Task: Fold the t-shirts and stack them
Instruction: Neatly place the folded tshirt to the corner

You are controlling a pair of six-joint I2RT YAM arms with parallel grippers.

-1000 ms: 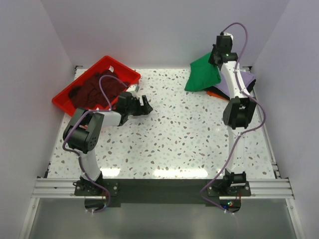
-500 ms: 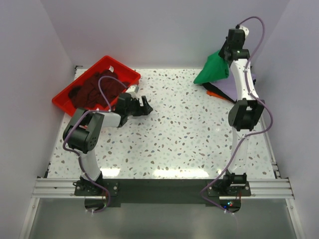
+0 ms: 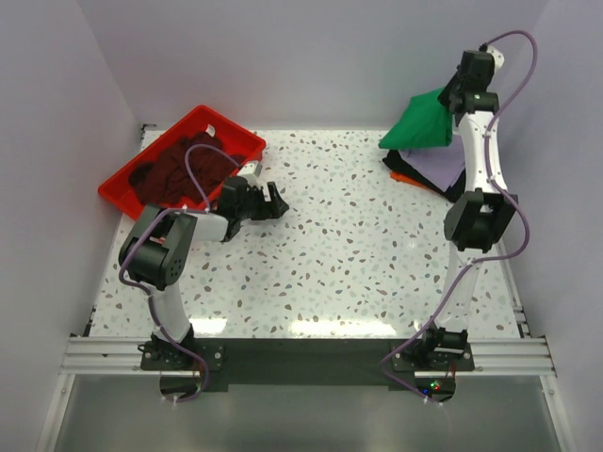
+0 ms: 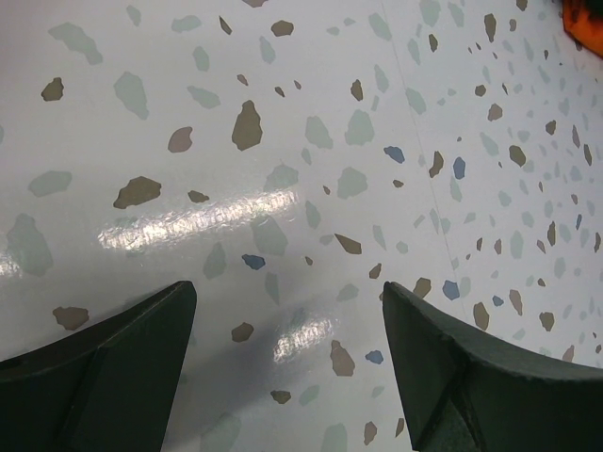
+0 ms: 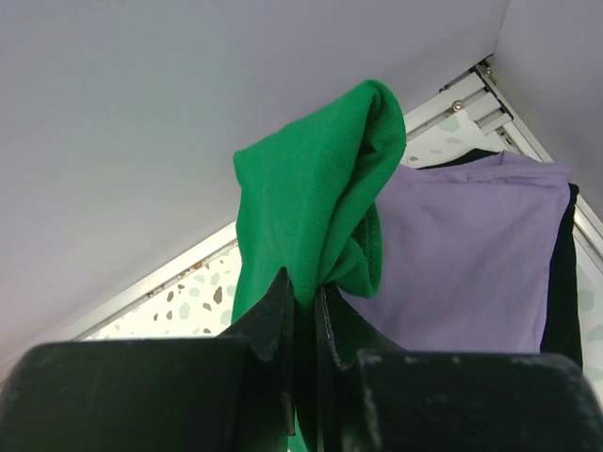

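Grips a bunched fold of the green t-shirt (image 5: 311, 198) in the clenched right gripper (image 5: 303, 292), raised high by the back wall over the far right corner of the surface (image 3: 349, 235). Hangs the cloth in the air above the pile there: lavender t-shirt (image 3: 441, 168) on top, with edges of the black t-shirt (image 5: 563, 282) and orange t-shirt (image 3: 401, 176) peeping out beneath. Shows the left gripper (image 3: 268, 202) released, jaws wide apart, low over bare surface near the red tray (image 3: 203, 115), holding nothing. Finds the maroon t-shirt (image 3: 174, 169) lying inside that tray, crumpled and not yet folded.

Reads as a late stage. Counts the lavender, black and orange ones as done. Has green aloft and already folded, not yet laid on the stack. Leaves it to set on the stack, then the maroon one to fold and stack.
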